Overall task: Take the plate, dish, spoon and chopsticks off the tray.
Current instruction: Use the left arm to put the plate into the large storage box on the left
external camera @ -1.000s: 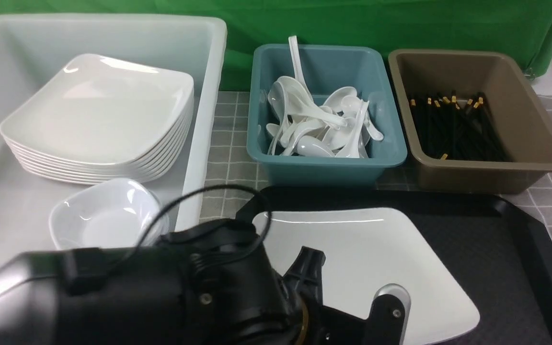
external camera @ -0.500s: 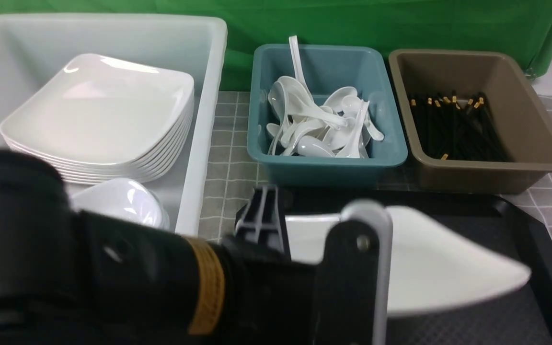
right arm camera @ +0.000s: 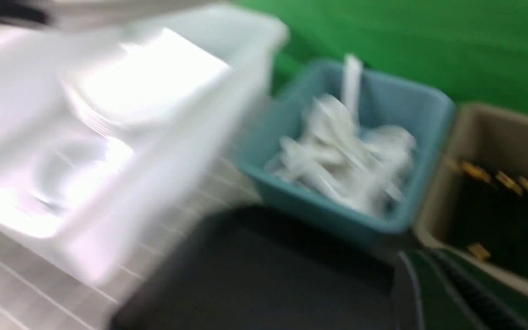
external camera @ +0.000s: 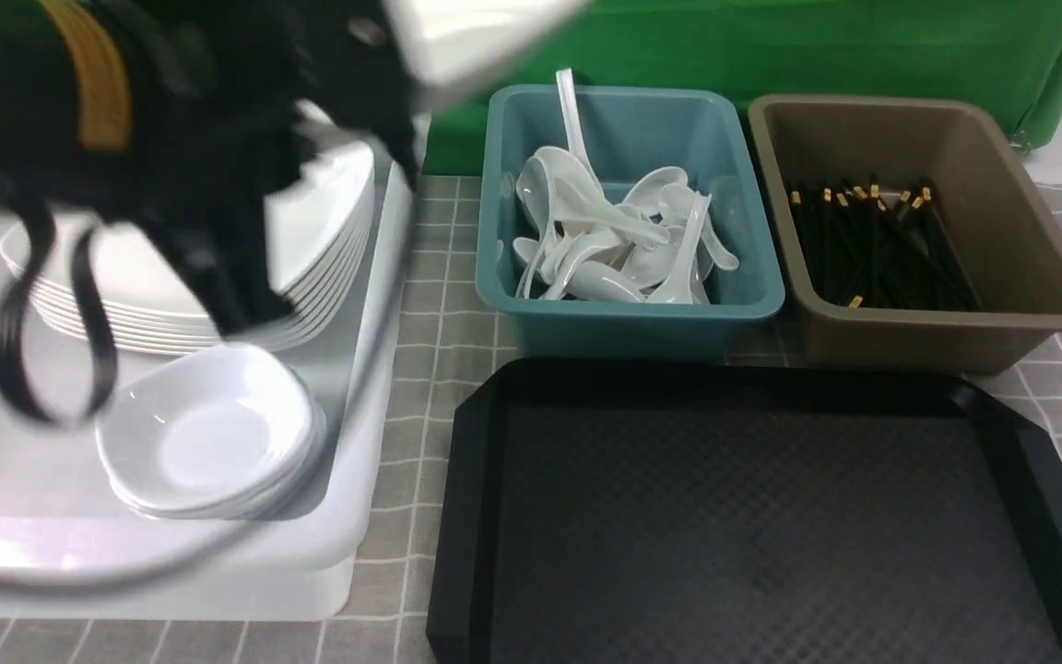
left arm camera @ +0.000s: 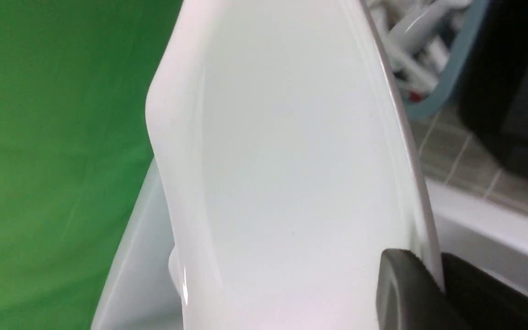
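Note:
My left gripper [left arm camera: 437, 277] is shut on the rim of the large white plate [left arm camera: 291, 174]. In the front view the plate [external camera: 480, 32] is a blur at the top, high above the white bin's right wall, with the left arm [external camera: 171, 111] beside it. The black tray [external camera: 752, 516] has nothing on it. A small dish [external camera: 208, 433] tops a short stack in the white bin. White spoons [external camera: 614, 240] fill the teal bin and black chopsticks [external camera: 872, 249] lie in the brown tub. My right gripper [right arm camera: 433, 298] shows blurred, shut and holding nothing, above the tray's corner.
The white bin [external camera: 374, 304] at the left holds a stack of large plates [external camera: 310, 240]. The teal bin [external camera: 632, 318] and the brown tub [external camera: 1029, 304] stand behind the tray. A green backdrop [external camera: 771, 46] closes the back, and a grey checked cloth [external camera: 439, 314] covers the table.
The left arm has lifted the plate off the tray, tilting it, and swung it up and to the left above the white bin. The tray now lies bare.

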`<control>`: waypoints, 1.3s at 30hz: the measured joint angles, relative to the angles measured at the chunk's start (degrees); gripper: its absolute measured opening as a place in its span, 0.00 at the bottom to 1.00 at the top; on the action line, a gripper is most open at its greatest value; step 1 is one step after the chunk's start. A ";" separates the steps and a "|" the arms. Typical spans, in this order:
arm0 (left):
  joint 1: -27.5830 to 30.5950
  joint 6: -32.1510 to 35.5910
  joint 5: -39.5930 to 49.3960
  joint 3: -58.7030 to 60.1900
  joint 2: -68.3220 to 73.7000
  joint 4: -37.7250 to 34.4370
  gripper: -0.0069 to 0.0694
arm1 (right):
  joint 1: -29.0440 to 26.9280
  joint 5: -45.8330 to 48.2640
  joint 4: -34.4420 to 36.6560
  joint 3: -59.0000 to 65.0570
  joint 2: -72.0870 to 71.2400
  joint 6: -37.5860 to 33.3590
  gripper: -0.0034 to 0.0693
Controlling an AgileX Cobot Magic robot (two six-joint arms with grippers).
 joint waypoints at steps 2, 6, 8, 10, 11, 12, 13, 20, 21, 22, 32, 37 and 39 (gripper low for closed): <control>6.52 1.61 -2.08 0.00 2.34 -1.05 0.13 | 0.00 -1.51 1.42 0.00 0.00 -1.17 0.08; 16.04 3.67 -5.74 0.00 9.16 -2.22 0.13 | 0.00 -1.67 2.44 0.00 0.00 -2.53 0.08; 18.24 4.15 -6.26 0.00 11.89 -2.39 0.13 | 0.00 -1.16 2.49 0.00 0.00 -2.64 0.08; 19.43 4.29 -6.70 0.05 14.87 -2.47 0.13 | 0.00 -0.67 2.49 0.00 0.00 -2.72 0.08; 19.88 4.36 -6.97 0.05 16.38 -2.47 0.13 | 0.00 -0.28 2.49 0.00 0.00 -2.72 0.08; 20.18 4.40 -7.61 0.10 17.84 -2.42 0.13 | 0.00 0.01 2.54 0.00 0.00 -2.72 0.08; 20.33 4.40 -8.53 0.10 19.47 -2.05 0.13 | 0.00 0.28 2.57 0.00 0.00 -2.72 0.08; 20.62 4.48 -12.37 0.10 25.97 3.13 0.13 | 0.00 0.58 3.20 0.00 0.00 -2.72 0.08; 20.62 4.48 -12.45 0.10 26.08 3.21 0.13 | 0.00 0.58 3.20 0.00 0.00 -2.72 0.08; 20.62 4.50 -13.17 0.10 27.05 3.35 0.13 | 0.00 0.66 3.35 0.00 0.00 -2.72 0.08; 20.71 6.28 -15.00 0.05 29.24 -2.51 0.15 | 0.00 0.72 3.69 0.00 0.00 -2.77 0.08; 20.71 7.13 -14.60 0.05 29.30 -4.77 0.31 | 0.00 0.99 3.81 0.00 0.00 -2.77 0.09; 20.71 7.15 -13.57 0.05 29.30 -4.83 0.41 | 0.00 1.39 4.02 0.00 0.00 -2.77 0.09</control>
